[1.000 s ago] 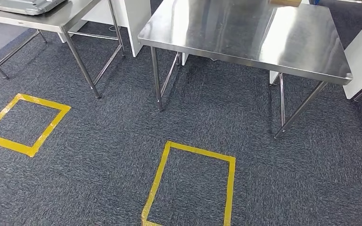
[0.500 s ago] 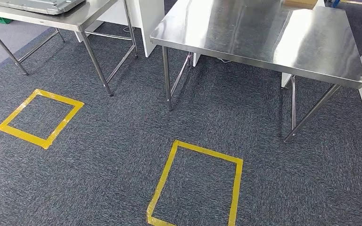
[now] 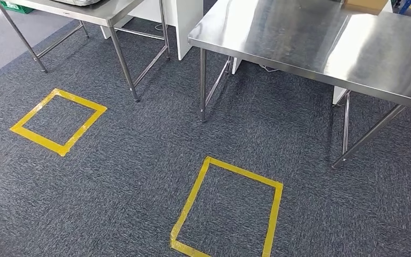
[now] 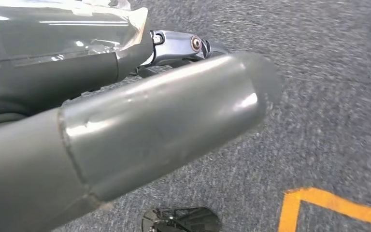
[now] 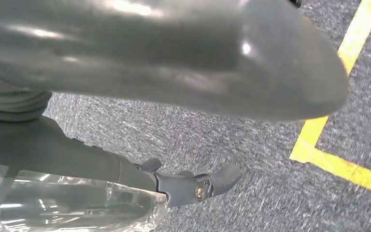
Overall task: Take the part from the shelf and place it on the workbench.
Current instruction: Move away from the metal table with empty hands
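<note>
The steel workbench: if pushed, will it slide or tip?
The steel workbench looks stiff, with braced metal legs. It would probably drag, not glide, since the legs stand on carpet. Tipping seems unlikely: its top is wide.

Dark grey carpet (image 3: 123, 176) covering floor. Two yellow tape squares lying on it: one (image 3: 59, 121) at left, one (image 3: 228, 210) near bottom centre, well apart. Steel table (image 3: 321, 45) standing at upper right, top reflecting overhead light, legs resting on carpet. Second steel table (image 3: 93, 12) standing at upper left, crossbars joining its legs. White panel (image 3: 188, 21) showing between tables. Lighter grey floor strip (image 3: 5, 45) running along far left. Brown box (image 3: 365, 5) sitting at far edge of right table.
</note>
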